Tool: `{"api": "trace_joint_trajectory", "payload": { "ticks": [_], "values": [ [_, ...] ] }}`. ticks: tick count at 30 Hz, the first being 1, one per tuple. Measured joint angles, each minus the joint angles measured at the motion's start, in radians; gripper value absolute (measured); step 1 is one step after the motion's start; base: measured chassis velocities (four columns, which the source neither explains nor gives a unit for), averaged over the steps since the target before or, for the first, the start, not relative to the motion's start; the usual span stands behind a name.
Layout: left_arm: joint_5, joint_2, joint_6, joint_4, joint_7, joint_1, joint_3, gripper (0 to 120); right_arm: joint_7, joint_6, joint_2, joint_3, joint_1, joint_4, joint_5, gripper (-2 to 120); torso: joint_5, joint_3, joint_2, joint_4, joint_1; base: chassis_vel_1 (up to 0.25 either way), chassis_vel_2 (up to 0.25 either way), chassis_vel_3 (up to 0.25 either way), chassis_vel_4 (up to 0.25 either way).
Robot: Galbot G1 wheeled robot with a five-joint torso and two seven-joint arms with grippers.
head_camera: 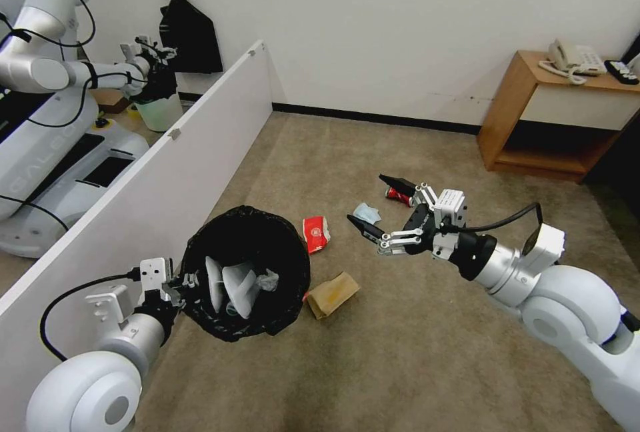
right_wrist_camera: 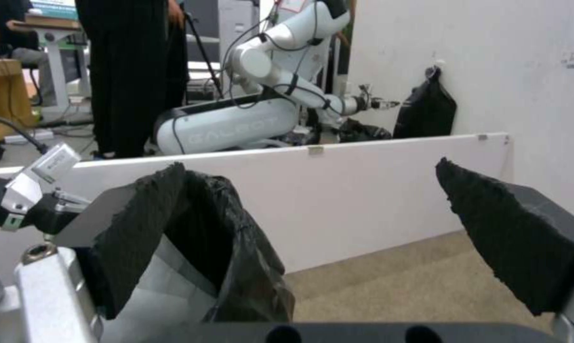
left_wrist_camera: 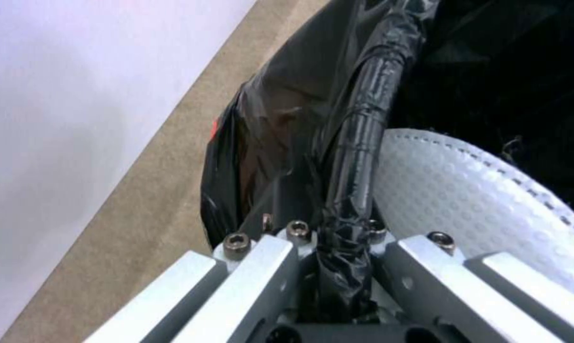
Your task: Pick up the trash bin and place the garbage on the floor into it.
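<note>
Two grippers at work: left gripper [head_camera: 179,283] clamped on the near-left rim of the trash bin [head_camera: 245,271], held beside the white partition [head_camera: 167,172] with white slippers [head_camera: 230,287] inside. Right gripper [head_camera: 375,209] hangs with jaws spread wide and empty, nearer the litter: face mask [head_camera: 367,212] just below it, red can [head_camera: 399,196] just beyond, red carton [head_camera: 316,233] and cardboard piece [head_camera: 333,294] left of it, beside the bin. Open floor [head_camera: 400,352] on the right.
</note>
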Motion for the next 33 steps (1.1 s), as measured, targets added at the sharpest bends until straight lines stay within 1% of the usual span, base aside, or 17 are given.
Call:
{"api": "trace_joint_trajectory", "payload": {
  "ticks": [3,9,19,23,29,30,33],
  "values": [
    [0.022,-0.009,0.000,-0.003,0.012,0.008,-0.004,0,-0.002,-0.001,0.002,-0.001,0.001,0.001,-0.001,100,0.0000,0.000,0.000,-0.0001,0.000,0.000,0.000,0.000,0.000],
    [0.025,-0.020,0.000,-0.010,0.017,0.014,-0.006,0,-0.007,-0.004,0.005,-0.005,0.006,0.003,-0.001,100,0.0000,0.000,0.000,0.0000,0.000,0.000,0.000,0.000,0.000],
    [0.030,-0.020,0.000,-0.012,0.035,0.017,-0.013,0,-0.010,-0.006,0.008,-0.007,0.006,0.004,-0.001,100,0.0000,0.000,0.000,-0.0002,0.000,0.000,0.000,0.000,0.000],
    [0.046,-0.023,0.000,-0.012,0.042,0.017,-0.011,0,-0.011,-0.006,0.009,-0.008,0.005,0.004,-0.002,100,0.0000,0.000,0.000,-0.0001,0.000,0.036,0.036,0.040,0.034],
    [0.069,-0.028,0.000,-0.010,0.050,0.016,-0.005,0,-0.012,-0.006,0.007,-0.008,0.006,0.004,-0.001,100,-0.0001,0.000,0.000,0.0005,0.000,0.045,0.042,0.052,0.044],
    [0.075,-0.031,0.000,-0.010,0.056,0.016,-0.001,0,-0.013,-0.005,0.005,-0.007,0.008,0.004,0.000,100,0.0000,0.000,0.000,-0.0003,0.000,0.000,0.000,0.000,0.000],
    [0.086,-0.038,0.000,-0.010,0.066,0.017,0.004,0,-0.014,-0.004,0.003,-0.006,0.009,0.004,0.003,100,0.0000,0.000,0.000,-0.0008,0.000,0.000,0.000,0.000,0.000]
  ]
}}
